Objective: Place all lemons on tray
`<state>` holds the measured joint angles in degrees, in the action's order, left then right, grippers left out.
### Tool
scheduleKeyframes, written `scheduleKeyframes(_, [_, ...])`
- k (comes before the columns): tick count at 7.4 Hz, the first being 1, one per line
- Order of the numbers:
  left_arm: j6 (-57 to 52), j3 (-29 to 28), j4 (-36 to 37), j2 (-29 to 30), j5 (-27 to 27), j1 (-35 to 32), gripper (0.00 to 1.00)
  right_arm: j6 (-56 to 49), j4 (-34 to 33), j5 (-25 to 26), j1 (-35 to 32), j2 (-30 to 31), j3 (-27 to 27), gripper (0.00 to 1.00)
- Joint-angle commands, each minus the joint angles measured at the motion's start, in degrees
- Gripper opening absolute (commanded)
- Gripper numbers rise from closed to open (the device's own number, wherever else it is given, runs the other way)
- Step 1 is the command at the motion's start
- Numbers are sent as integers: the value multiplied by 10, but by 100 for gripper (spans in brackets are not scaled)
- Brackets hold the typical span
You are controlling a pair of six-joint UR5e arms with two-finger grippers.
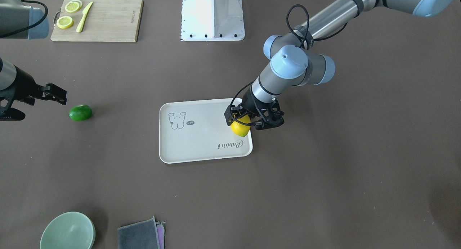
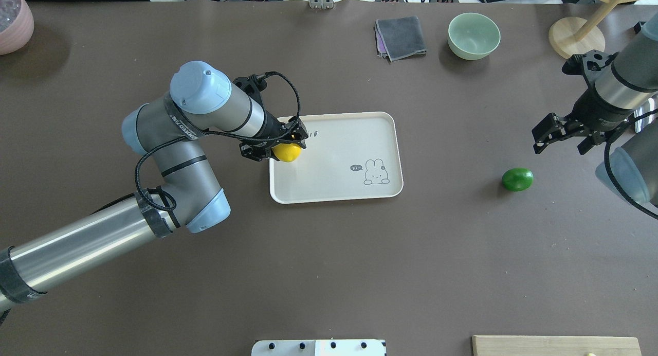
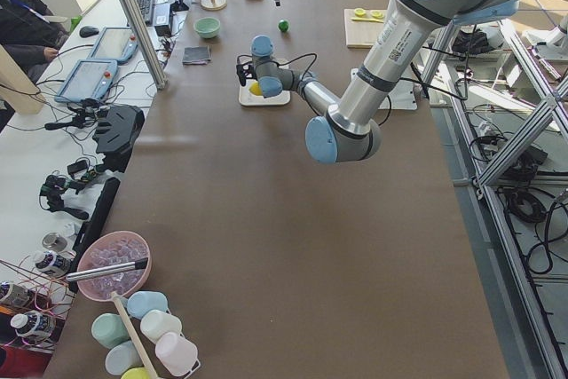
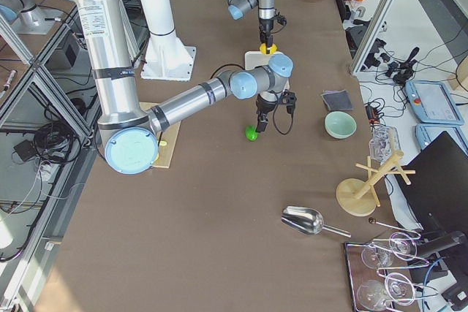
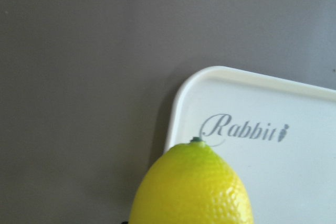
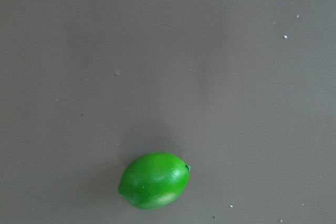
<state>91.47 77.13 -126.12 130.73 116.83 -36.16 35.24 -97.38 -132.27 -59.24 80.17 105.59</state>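
Observation:
The off-white tray (image 1: 201, 148) with the rabbit drawing lies mid-table, also in the overhead view (image 2: 339, 140). My left gripper (image 1: 248, 122) is shut on the yellow lemon (image 1: 240, 128), holding it over the tray's corner by the "Rabbit" script; the lemon also shows in the overhead view (image 2: 287, 153) and the left wrist view (image 5: 191, 187). The green lemon (image 1: 80, 112) lies on the bare table apart from the tray, also in the overhead view (image 2: 517, 179) and the right wrist view (image 6: 154, 180). My right gripper (image 2: 561, 137) is open and empty, hovering just beyond the green lemon.
A wooden cutting board (image 1: 108, 22) with lemon slices and a yellow knife is near the robot's base (image 1: 212, 15). A green bowl (image 2: 473, 35), a grey cloth (image 2: 401, 37) and a wooden stand (image 2: 576, 37) stand along the far edge. A pink bowl (image 2: 13, 19) is at the far left.

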Motion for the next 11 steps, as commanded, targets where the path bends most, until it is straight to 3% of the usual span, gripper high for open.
scheduleKeyframes(1, [19, -5, 1, 5, -26, 13, 98, 1, 0, 0, 0, -1, 1, 100])
scheduleKeyframes(3, [49, -3, -2, 0, -26, 22, 99, 4, 0, -1, 0, -2, 5, 100])
scheduleKeyframes(5, [36, 1, 2, 0, -10, -8, 98, 4, 0, 0, 0, -1, 4, 100])
scheduleKeyframes(7, [9, 7, 2, -22, 74, -77, 98, 4, 0, -1, 0, -1, 3, 100])
scheduleKeyframes(8, [-40, 7, 3, -43, 128, -118, 98, 4, 0, 0, 0, -1, 4, 100])
scheduleKeyframes(11, [-221, 9, 13, -124, 147, -190, 98, 11, 1, 18, 6, -3, 8, 100])
